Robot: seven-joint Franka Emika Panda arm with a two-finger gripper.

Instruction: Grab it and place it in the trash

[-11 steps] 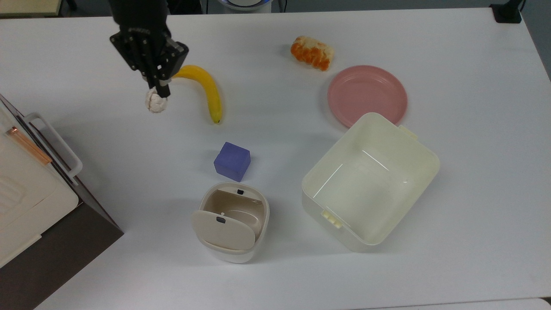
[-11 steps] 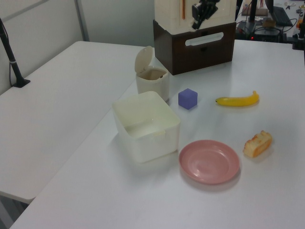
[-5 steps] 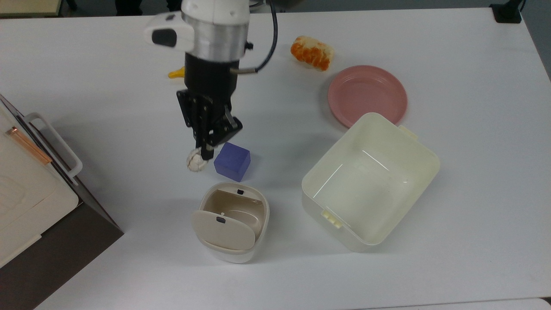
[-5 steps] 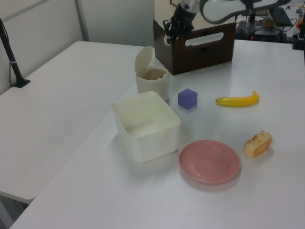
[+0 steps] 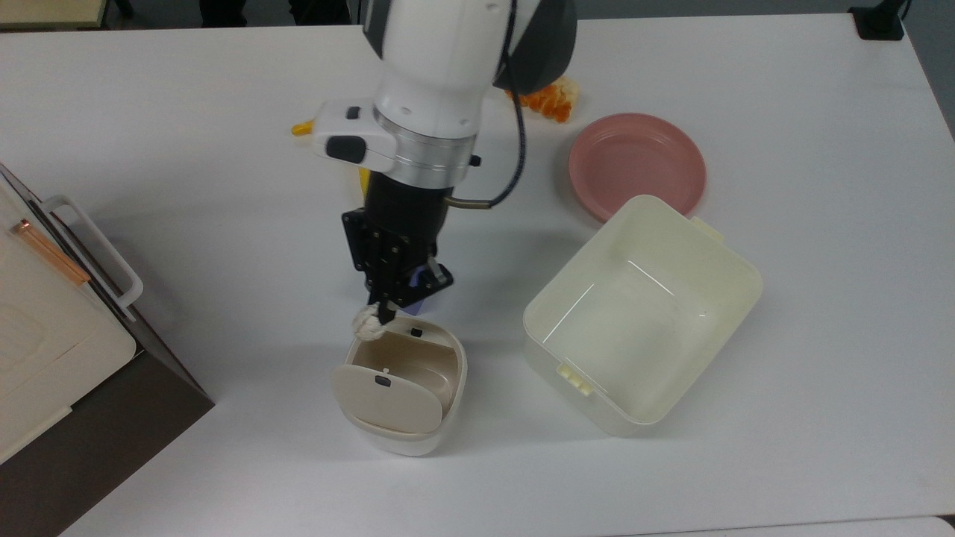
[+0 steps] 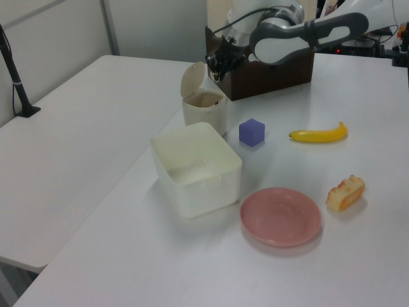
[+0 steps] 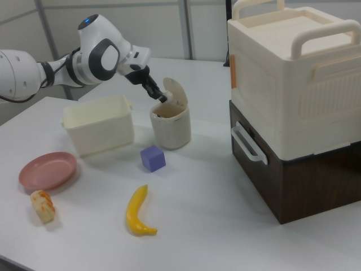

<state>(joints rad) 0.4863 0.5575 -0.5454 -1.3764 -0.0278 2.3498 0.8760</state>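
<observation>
The paper ball (image 5: 365, 324) is pinched between the jaws of the gripper (image 5: 379, 317), clear of the worktop (image 5: 186, 246). In the top view it hangs at the rim of the trash bin (image 5: 455, 377), on the edge far from the flap lid (image 5: 388, 403), and appears not yet fully over the beige opening. In the right view the gripper (image 7: 160, 97) sits just above the bin (image 7: 169, 132), close in front of the raised lid (image 7: 176, 93).

Step in hand: transport, final approach. The grasp is made and the load is raised; release is not yet done.

Next move, as judged: shift the jaws a short way toward the lid side until the ball is over the middle of the opening, then spread them to drop it. Keep clear of the lid and rim, since the bin looks light and a nudge could tip it.

Relative to the jaws in the top view: the purple cube (image 5: 419, 294) lies directly behind them, partly hidden by the gripper body. The cream tub (image 5: 735, 280) stands well apart toward the top view's right, with the pink plate (image 5: 636, 160) beyond it. The banana (image 5: 301, 129) and the orange-and-white food lump (image 5: 556, 103) lie farther back, partly covered by the arm.
</observation>
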